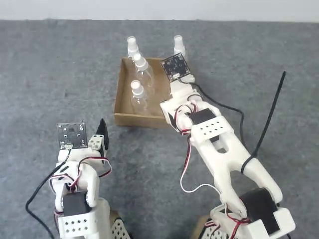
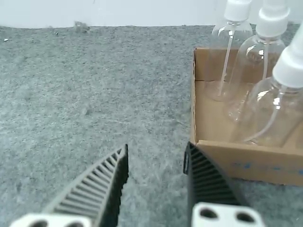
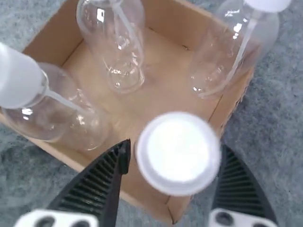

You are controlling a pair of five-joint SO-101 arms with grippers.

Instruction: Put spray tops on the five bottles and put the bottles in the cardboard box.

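At about 9 o'clock on the grey tabletop, the left hand is raised over the surface. Its jaws are apart and empty, and it points toward the near-left corner of the cardboard box. The box lies just past the middle of the tabletop, toward 12 o'clock.

Inside it, three clear bottles with white spray tops stand upright along the 9 o'clock wall: the front bottle, the middle bottle and the rear-left bottle. The rear-right bottle stands in the 1 o'clock corner.

The right arm stretches in from 5 o'clock. The right hand is over the box's 5 o'clock corner, around the capped fifth bottle. I cannot tell whether it is clamped on that bottle.
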